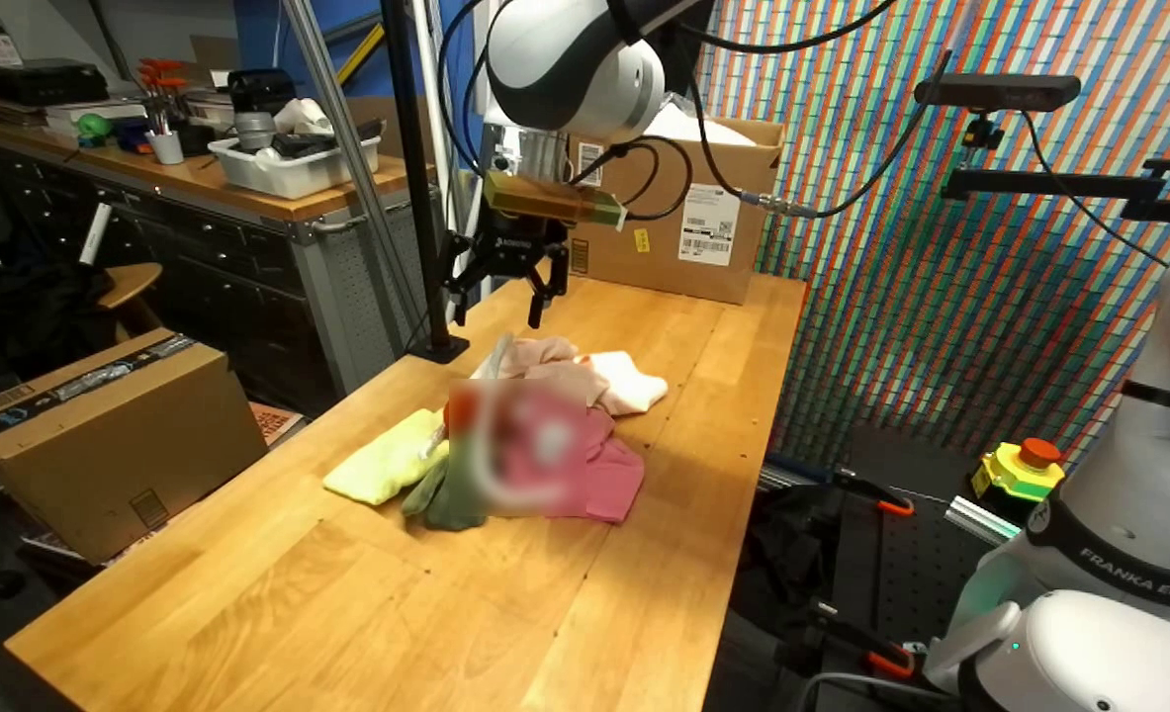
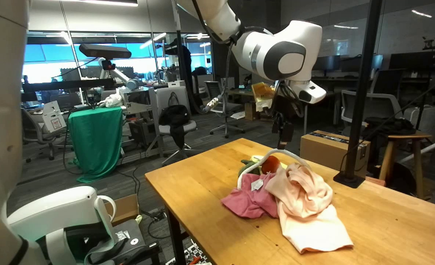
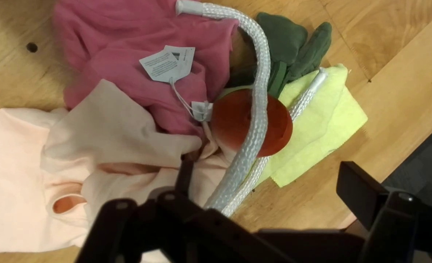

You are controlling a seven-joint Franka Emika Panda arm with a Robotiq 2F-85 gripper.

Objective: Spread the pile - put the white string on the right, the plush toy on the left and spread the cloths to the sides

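In the wrist view, the cream cloth (image 3: pixel 15 175) lies crumpled across the left and lower left of the frame, partly over the pink cloth (image 3: pixel 110 62), which fills the upper left. White tags (image 3: pixel 161 67) lie on the pink cloth. The plush toy (image 3: pixel 232 120) sits at the centre. The white string (image 3: pixel 262 73) starts on the pink cloth at upper middle, arches over the toy and drops out of sight behind the end effector (image 3: pixel 267 171) at lower middle; another length goes behind the toy and ends on the yellow-green cloth (image 3: pixel 321 117), right of centre. The end effector's fingers stand wide apart. Dark green fabric (image 3: pixel 281 36) lies above the yellow-green cloth. Wooden surface (image 3: pixel 402 84) shows at far right.
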